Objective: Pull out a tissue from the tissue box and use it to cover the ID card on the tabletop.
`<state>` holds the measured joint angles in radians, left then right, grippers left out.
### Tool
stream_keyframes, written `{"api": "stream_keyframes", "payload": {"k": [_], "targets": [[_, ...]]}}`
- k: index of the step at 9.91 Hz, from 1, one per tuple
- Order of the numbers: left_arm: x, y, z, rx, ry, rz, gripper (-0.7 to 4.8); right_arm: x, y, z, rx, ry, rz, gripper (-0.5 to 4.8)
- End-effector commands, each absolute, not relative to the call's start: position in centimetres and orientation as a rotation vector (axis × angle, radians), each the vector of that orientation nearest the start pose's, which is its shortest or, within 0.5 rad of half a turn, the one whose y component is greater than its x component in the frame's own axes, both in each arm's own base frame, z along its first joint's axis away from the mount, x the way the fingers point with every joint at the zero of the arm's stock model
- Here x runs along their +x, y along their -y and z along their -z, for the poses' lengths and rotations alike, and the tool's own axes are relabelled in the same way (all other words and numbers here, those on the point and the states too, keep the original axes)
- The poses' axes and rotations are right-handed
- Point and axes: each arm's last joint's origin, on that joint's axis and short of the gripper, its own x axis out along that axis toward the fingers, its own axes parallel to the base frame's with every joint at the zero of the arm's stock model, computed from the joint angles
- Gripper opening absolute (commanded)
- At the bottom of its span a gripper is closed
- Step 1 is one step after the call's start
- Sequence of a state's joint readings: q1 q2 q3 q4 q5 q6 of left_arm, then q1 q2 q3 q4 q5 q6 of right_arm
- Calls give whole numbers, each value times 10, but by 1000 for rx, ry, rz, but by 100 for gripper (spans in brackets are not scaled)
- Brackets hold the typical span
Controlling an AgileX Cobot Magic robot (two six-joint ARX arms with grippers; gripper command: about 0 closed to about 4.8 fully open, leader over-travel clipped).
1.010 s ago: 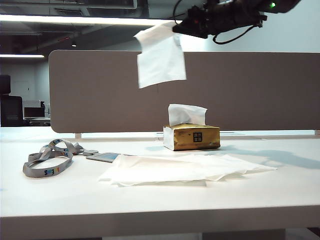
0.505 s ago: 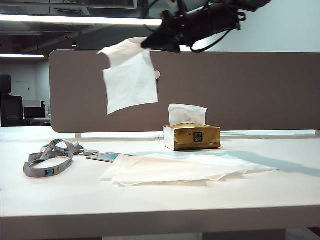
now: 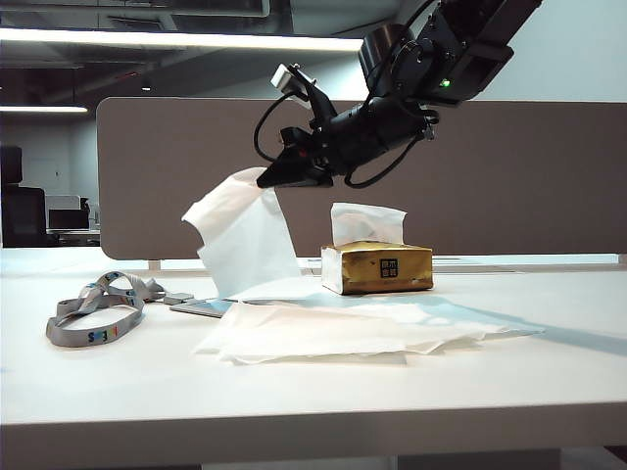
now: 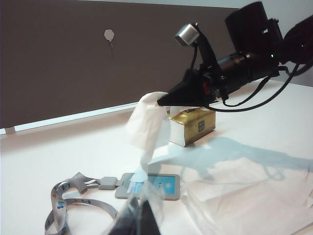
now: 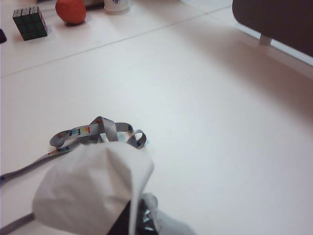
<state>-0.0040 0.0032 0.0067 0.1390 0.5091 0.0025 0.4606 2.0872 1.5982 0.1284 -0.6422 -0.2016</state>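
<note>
Your right gripper (image 3: 266, 179) pinches the tissue (image 3: 245, 240), hanging over the ID card (image 4: 154, 185) left of the tissue box (image 3: 377, 267). Left gripper (image 4: 134, 218) still above the table, shut and empty.

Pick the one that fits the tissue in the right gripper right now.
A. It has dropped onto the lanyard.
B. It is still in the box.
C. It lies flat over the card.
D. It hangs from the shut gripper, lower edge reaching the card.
D: the tissue hangs from the shut right gripper, its lower tip down at the card, most of which shows uncovered.
</note>
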Motion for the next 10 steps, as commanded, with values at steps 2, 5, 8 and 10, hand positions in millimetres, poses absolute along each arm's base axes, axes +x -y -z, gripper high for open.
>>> {"api": "stream_keyframes", "payload": {"k": [2,5,8,10], "targets": [[92,15,-181,25,155,518,-5,435,-234,-233,-123,-163,-1038,-1],[92,15,-182,27,158,518,-5,435,-233,-226,-88,-262,-942,-1],[92,15,-182,27,158,518,-5,430,-232,-213,-63,-431,-939,-1],[92,15,-182,27,158,518,-5,427,-231,-208,-58,-500,-955,-1]]}}
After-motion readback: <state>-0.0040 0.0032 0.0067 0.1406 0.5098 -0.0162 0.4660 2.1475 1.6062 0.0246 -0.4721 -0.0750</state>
